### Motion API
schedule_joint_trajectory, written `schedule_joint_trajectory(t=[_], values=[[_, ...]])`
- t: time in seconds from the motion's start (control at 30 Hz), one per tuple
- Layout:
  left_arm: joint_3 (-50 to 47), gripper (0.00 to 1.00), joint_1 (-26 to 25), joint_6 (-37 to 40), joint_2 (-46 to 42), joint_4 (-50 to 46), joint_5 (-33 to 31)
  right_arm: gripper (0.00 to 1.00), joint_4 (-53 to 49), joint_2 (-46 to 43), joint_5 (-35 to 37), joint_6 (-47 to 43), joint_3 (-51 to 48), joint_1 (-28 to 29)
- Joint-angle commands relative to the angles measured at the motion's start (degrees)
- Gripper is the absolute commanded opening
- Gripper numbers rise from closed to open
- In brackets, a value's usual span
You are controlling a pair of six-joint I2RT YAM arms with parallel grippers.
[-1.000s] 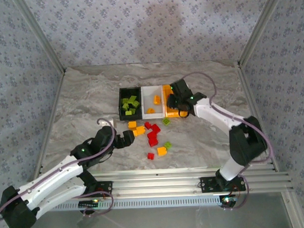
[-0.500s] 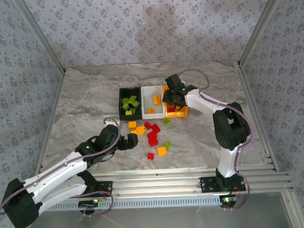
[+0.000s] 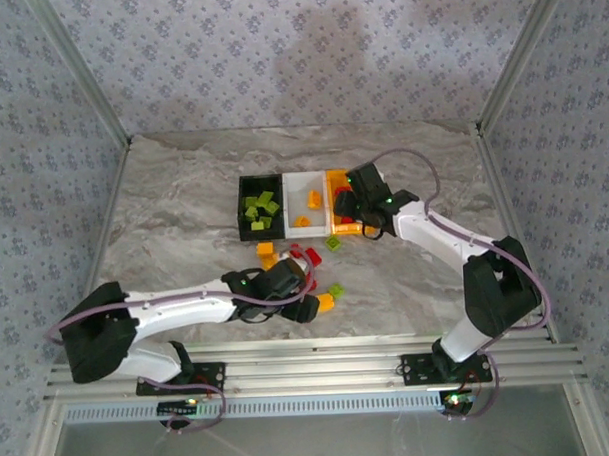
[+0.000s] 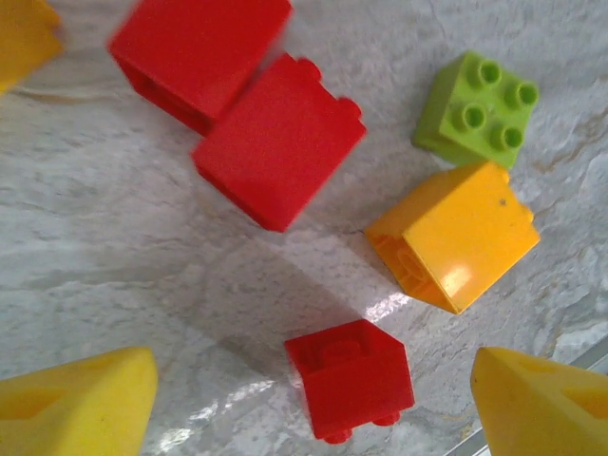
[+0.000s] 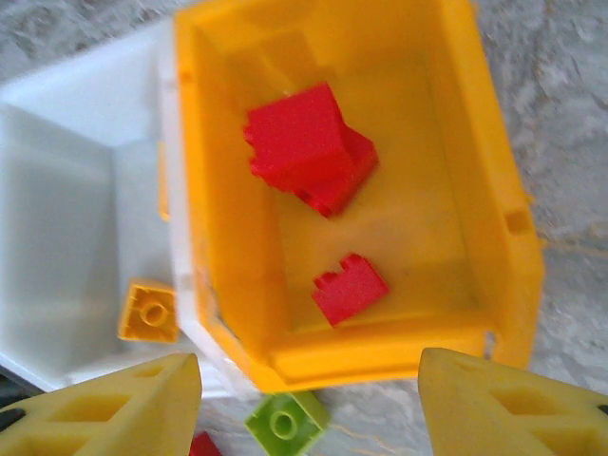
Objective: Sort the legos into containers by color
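a grey marble table is seen from the top. the left arm is stretched low across its near side, and the right arm is reached over to the bins. three bins are set touching in a row: the black bin, the white bin and the orange bin. green bricks are kept in the black bin and orange bricks in the white bin. from the top, the orange bin is partly hidden by the right gripper. in the right wrist view its inside is shown, with three red bricks lying in it. the right gripper is held open above it, with nothing in it. in the left wrist view the left gripper is open. its fingers are spread on each side of a small red brick on the table and are not touching it. two bigger red bricks, an orange brick and a green brick are lying loose near it.
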Motion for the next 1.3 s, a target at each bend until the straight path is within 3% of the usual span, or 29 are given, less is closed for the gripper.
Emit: schedule_joint_trajectory(t=[0.0,0.37,0.67,0.83,1.0,1.27], values=[[2.9,0.84,-1.9,1.3,2.0,-1.7,-1.4,0.64,0.5,-2.8,0.8,1.0,-2.2,-0.2],[3.3,0.58,-2.7,1.5,7.1,-2.7,0.1,0.64,0.8,-6.2,0.9,1.3,-4.1,-1.3],[3.1,0.36,-2.8,1.1,4.1,-3.7,-1.5,0.64,0.7,-8.7,1.0,1.9,-5.6,-2.2],[5.9,0.34,-1.6,2.7,-0.3,-5.8,-3.8,0.64,0.0,-12.2,1.1,2.3,-8.8,-2.7],[12.6,0.34,4.6,6.9,-0.4,-3.5,-2.5,0.64,-0.3,-17.1,1.4,4.1,-14.7,-3.1],[35.2,0.33,13.8,12.5,17.3,-0.1,3.2,0.64,-2.6,-23.6,2.1,5.9,-21.9,-3.4]])
